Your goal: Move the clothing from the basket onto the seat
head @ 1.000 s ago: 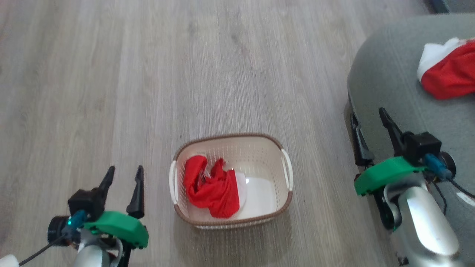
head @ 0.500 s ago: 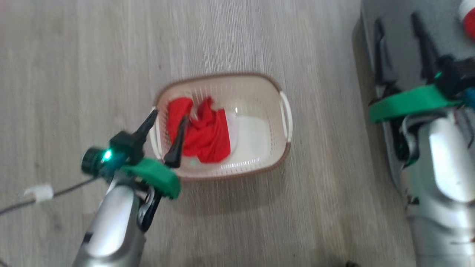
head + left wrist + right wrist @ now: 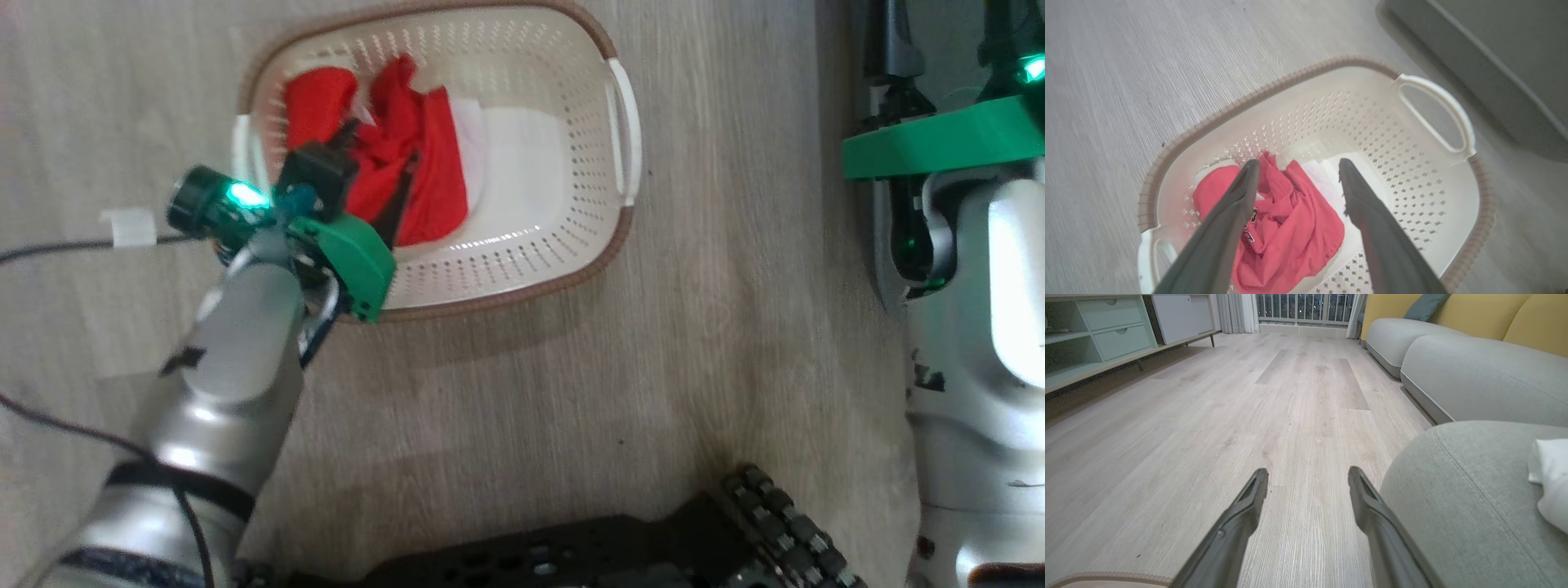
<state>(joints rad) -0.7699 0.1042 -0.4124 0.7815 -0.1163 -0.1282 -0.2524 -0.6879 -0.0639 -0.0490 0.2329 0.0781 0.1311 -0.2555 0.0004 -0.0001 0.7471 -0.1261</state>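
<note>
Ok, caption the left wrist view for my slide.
Left gripper, jaws open, poised over red clothing in the basket.

Floor (image 3: pixel 1306 396): pale wood-grain planks. Low sideboard (image 3: pixel 1106 339): at the far left in the right wrist view, with pale green drawers and thin legs. Curtains (image 3: pixel 1237 312) hang beside a railed window (image 3: pixel 1306 308). A teal pillow (image 3: pixel 1423 306) leans against yellow back cushions (image 3: pixel 1474 314)

clothing (image 3: pixel 433 180): near-left part hidden behind my left wrist mount (image 3: pixel 355 261) in the head view.
basket (image 3: pixel 522 261): the same mount covers its near-left rim.
right fingers (image 3: pixel 886 41): tips cut off by the head view's top edge.
seat (image 3: pixel 1474 506): runs off my right wrist view's right edge.
white fabric (image 3: pixel 1551 477): cut there too.
</note>
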